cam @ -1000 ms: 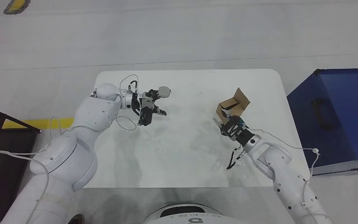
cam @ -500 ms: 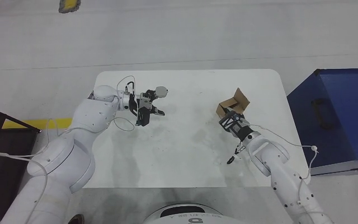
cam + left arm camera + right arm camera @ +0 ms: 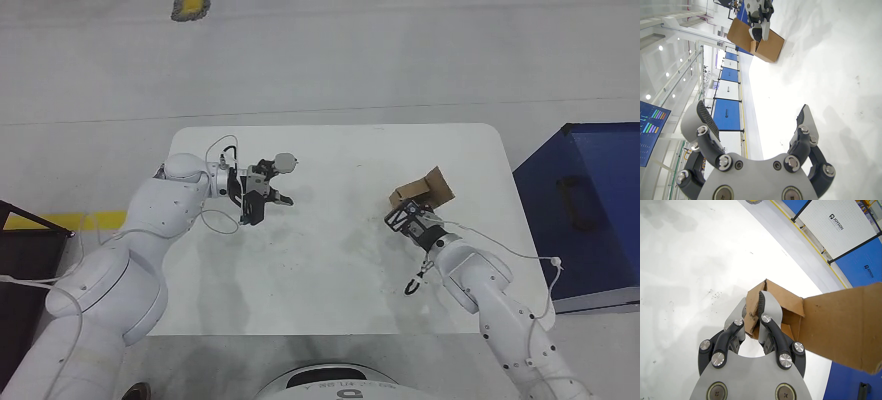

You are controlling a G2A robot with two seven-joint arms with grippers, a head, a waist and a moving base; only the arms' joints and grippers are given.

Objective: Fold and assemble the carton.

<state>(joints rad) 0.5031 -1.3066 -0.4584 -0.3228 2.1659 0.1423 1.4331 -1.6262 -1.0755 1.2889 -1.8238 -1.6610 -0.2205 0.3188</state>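
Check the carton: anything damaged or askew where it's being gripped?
Yes. On the carton, the panel pinched in the right hand is scuffed with dark marks, and its edge looks frayed and crumpled. The carton is not yet assembled: one large flap splays outward. Nothing else stands out.

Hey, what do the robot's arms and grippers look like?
The left arm and right arm are glossy white rounded shells trailing thin white cables. The left gripper and right gripper have silver plates, black linkages, grey fingers, ribbed black pads.
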